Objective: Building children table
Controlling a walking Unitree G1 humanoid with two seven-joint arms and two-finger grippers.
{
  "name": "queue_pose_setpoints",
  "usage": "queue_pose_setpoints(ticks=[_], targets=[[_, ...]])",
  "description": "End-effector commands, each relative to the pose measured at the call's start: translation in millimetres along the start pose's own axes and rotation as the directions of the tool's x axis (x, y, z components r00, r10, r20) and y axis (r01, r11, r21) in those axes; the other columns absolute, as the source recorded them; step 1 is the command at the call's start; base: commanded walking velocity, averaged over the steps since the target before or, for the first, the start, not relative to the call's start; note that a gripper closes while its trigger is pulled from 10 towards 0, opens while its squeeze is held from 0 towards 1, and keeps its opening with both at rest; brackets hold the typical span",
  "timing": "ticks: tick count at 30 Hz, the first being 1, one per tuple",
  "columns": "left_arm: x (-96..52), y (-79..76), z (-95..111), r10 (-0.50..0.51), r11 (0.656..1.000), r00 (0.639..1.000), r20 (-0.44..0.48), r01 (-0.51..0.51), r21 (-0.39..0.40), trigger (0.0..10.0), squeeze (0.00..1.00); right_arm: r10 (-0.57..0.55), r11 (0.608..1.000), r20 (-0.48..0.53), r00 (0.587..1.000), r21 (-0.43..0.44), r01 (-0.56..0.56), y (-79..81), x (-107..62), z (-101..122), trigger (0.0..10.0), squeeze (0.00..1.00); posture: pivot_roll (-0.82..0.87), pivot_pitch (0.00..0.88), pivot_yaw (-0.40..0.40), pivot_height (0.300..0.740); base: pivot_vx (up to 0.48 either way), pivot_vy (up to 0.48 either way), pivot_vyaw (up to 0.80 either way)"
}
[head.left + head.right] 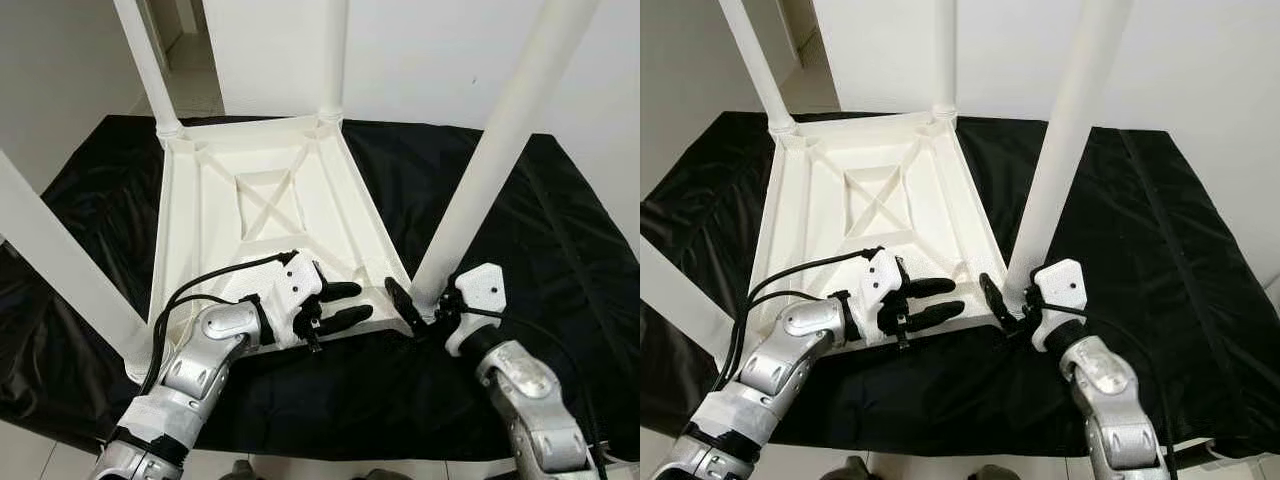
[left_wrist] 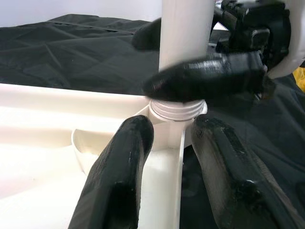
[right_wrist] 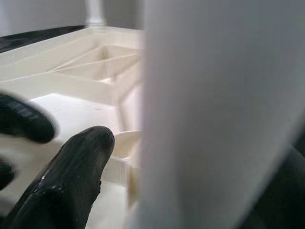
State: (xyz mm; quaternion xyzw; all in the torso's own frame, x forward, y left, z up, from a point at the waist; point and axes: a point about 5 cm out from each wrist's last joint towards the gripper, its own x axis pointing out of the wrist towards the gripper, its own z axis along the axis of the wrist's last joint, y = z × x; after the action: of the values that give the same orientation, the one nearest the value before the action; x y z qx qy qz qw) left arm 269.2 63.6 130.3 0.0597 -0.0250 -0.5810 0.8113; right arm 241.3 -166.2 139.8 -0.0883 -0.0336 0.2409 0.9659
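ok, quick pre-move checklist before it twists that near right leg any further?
1. Right end effector around near right leg at its base: ok.
2. Left end effector open over the tabletop underside, beside the socket: ok.
3. Leg fully seated: not ok, thread rings visible above socket.
4. Leg upright: cannot tell.
5. Other three legs mounted: ok.
6. Tabletop flat on black sheet: ok.

One tabletop [image 1: 262, 215], four legs [image 1: 497, 150], one black sheet [image 1: 560, 240] and two grippers [image 1: 335, 305] are counted.
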Motion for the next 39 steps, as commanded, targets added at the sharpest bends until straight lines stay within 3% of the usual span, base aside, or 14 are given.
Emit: queue_pose_setpoints(ticks=[1,4,5,6,8,15,16,17,18,27,30,36,37,39], targets=[[-0.7,0.2,-3,-0.003,1.000,1.000,-0.020,0.003,0.011,10.0,0.00,0.023,1.000,-0.010,1.000,0.003,-0.023,-2.6,0.0,-3,10.0,0.00,-0.06,0.000,0.024,0.740,0.000,0.000,0.00],[0.7,-0.4,-3,-0.009,1.000,1.000,-0.020,0.009,0.015,10.0,0.00,0.066,0.998,-0.025,0.998,0.002,-0.066,-7.3,3.4,-6,9.2,0.00,-0.06,0.000,0.027,0.740,0.000,0.000,0.00],[1.6,-1.2,-3,-0.014,1.000,1.000,-0.020,0.014,0.017,10.0,0.00,0.072,0.997,-0.033,0.997,-0.004,-0.072,-9.5,4.7,-8,3.3,0.00,-0.06,0.000,0.030,0.740,0.000,0.000,0.00],[2.1,-1.8,-3,-0.018,1.000,1.000,-0.019,0.019,0.018,10.0,0.00,0.080,0.997,-0.038,0.996,-0.007,-0.080,-10.7,5.1,-10,0.4,0.00,-0.06,0.000,0.032,0.740,0.000,0.000,0.00],[2.2,-2.1,-3,-0.022,1.000,1.000,-0.019,0.023,0.017,10.0,0.00,0.085,0.996,-0.042,0.995,-0.005,-0.086,-11.0,5.1,-11,0.0,0.00,-0.06,0.000,0.035,0.740,0.000,0.000,0.00],[2.5,-1.5,-4,-0.033,0.999,0.999,-0.021,0.033,0.023,10.0,0.00,0.074,0.997,-0.027,0.997,0.018,-0.074,-9.3,2.2,-13,0.0,0.00,-0.07,0.000,0.044,0.740,0.000,0.000,0.00],[2.8,-1.2,-4,-0.036,0.999,0.999,-0.022,0.036,0.024,10.0,0.00,0.054,0.998,-0.025,0.998,0.016,-0.053,-8.6,1.7,-13,1.3,0.00,-0.08,0.000,0.047,0.740,0.000,0.000,0.00],[2.8,-1.2,-4,-0.036,0.999,0.999,-0.022,0.036,0.024,10.0,0.00,0.054,0.998,-0.025,0.998,0.016,-0.053,-8.6,1.7,-13,1.3,0.00,-0.08,0.000,0.047,0.740,0.000,0.000,0.00],[3.2,-1.3,-4,-0.040,0.999,0.999,-0.023,0.040,0.026,10.0,0.00,0.029,0.999,-0.026,0.999,0.022,-0.028,-7.9,0.9,-13,10.0,0.00,-0.08,0.000,0.046,0.740,0.000,0.000,0.00],[2.7,-0.9,-5,-0.041,0.999,0.999,-0.025,0.042,0.027,10.0,0.00,-0.104,0.994,-0.056,0.993,0.028,0.106,0.0,-4.8,-17,10.0,0.00,-0.08,0.000,0.044,0.740,0.000,0.000,0.00],[4.0,-2.1,-6,-0.038,0.999,0.999,-0.023,0.039,0.023,10.0,0.00,-0.291,0.955,-0.061,0.955,0.041,0.293,4.7,-6.9,-16,10.0,0.00,-0.09,0.000,0.043,0.740,0.000,0.000,0.00],[4.1,-2.2,-7,-0.043,0.999,0.999,-0.024,0.044,0.026,10.0,0.00,-0.409,0.904,-0.051,0.911,0.116,0.412,17.5,-4.9,-9,10.0,0.00,-0.09,0.000,0.045,0.740,0.000,0.000,0.00],[3.7,-0.6,-7,-0.043,0.999,0.999,-0.028,0.044,0.032,10.0,0.00,-0.499,0.846,-0.085,0.863,0.167,0.506,20.3,-4.3,-10,10.0,0.00,-0.09,0.000,0.046,0.740,0.000,0.000,0.00],[3.7,-0.6,-7,-0.043,0.999,0.999,-0.028,0.044,0.032,10.0,0.00,-0.499,0.846,-0.085,0.863,0.167,0.506,20.3,-4.3,-10,10.0,0.00,-0.09,0.000,0.046,0.740,0.000,0.000,0.00]])
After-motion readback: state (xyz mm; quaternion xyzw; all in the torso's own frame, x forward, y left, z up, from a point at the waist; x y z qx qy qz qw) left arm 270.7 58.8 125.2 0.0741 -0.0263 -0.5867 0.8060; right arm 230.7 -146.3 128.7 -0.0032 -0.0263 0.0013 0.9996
